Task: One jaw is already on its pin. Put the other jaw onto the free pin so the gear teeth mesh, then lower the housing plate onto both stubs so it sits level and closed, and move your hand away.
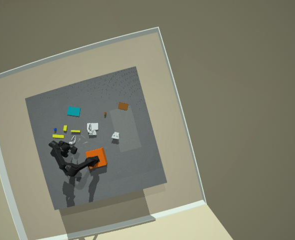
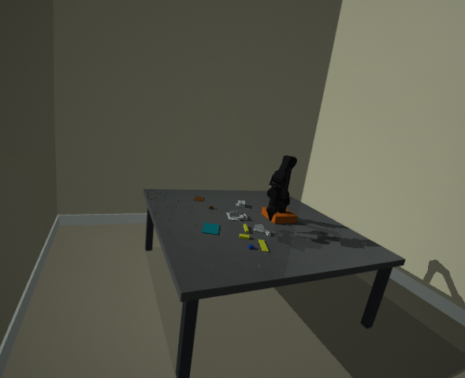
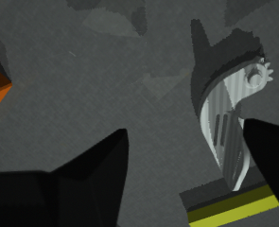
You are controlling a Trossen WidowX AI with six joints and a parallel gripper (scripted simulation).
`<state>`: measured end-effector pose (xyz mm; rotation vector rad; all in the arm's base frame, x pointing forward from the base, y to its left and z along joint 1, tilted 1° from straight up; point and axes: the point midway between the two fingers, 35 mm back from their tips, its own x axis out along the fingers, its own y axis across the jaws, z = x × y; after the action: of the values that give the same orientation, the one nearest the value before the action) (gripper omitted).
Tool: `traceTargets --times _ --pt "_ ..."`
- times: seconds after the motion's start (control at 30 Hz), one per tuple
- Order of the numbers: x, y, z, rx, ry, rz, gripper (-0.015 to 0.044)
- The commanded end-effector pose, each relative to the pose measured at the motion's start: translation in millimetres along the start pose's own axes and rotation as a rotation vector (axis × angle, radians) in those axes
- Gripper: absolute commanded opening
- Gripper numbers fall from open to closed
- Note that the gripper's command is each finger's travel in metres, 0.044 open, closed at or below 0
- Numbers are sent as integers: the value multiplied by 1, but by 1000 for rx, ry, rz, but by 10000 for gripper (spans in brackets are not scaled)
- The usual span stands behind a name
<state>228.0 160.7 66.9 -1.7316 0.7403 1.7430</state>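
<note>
The loose white jaw point(image 1: 73, 139) point(image 2: 259, 227) point(image 3: 210, 120) lies on the table, its round toothed end at the upper right in the wrist view. My gripper point(image 3: 184, 131) is open and holds nothing. In the wrist view its right fingertip overlaps the jaw's edge and its left fingertip is well to the left; whether the right one touches cannot be told. The white base point(image 1: 95, 125) carries the other jaw point(image 1: 88, 129); the pins are too small to make out. The white housing plate point(image 1: 115, 135) point(image 2: 240, 203) lies apart, beyond the base.
A yellow bar point(image 3: 238, 213) is close below the loose jaw in the wrist view. Other yellow blocks point(image 1: 65, 128) point(image 1: 75, 131) and a blue cube point(image 1: 55, 129) are near. The orange block point(image 1: 103, 155) point(image 2: 285, 218) is at the arm's foot. A teal slab point(image 1: 73, 111) and brown slab point(image 1: 123, 106) lie farther off.
</note>
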Motion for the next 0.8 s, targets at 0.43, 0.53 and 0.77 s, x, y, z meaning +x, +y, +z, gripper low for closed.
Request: traceTargets --times 0.43,0.53,0.77 --pt "-4 -8 -6 496 0 -6 440" --pt "-5 -9 -7 585 -1 -6 440" --pt "-6 -12 -10 792 -1 -7 440"
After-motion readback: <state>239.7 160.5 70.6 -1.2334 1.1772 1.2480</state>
